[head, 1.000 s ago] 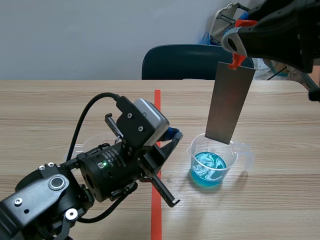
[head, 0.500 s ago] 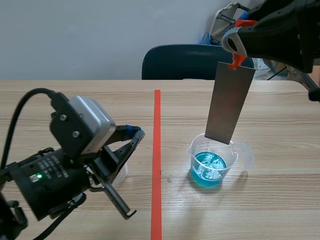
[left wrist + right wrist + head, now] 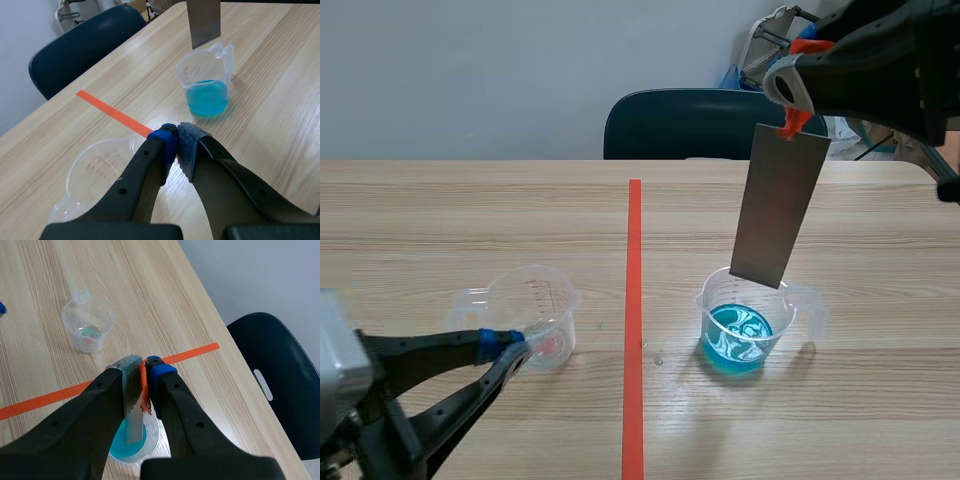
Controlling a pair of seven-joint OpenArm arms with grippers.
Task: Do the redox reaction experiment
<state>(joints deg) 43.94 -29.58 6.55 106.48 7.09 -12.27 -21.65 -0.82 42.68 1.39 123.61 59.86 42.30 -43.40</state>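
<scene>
A clear beaker of blue liquid [image 3: 744, 328] stands right of the tape line. Straight above it hangs a grey metal strip [image 3: 778, 205], its lower end just over the rim and clear of the liquid. My right gripper [image 3: 792, 100] is shut on the strip's top, at an orange-red tab [image 3: 144, 386]. From the right wrist the strip [image 3: 132, 410] shows edge-on over the blue beaker [image 3: 131, 445]. A clear beaker without liquid [image 3: 532, 312] stands left of the line. My left gripper [image 3: 510, 348] is low beside it, fingers shut on nothing [image 3: 176, 145].
An orange-red tape line [image 3: 633, 300] runs down the table's middle. A dark blue chair [image 3: 690, 125] stands behind the far edge. The wooden table [image 3: 440, 220] is bare at the far left and the near right.
My left arm has drawn back from the middle to the near left corner, uncovering the beaker without liquid. The right arm and the strip have not moved.
</scene>
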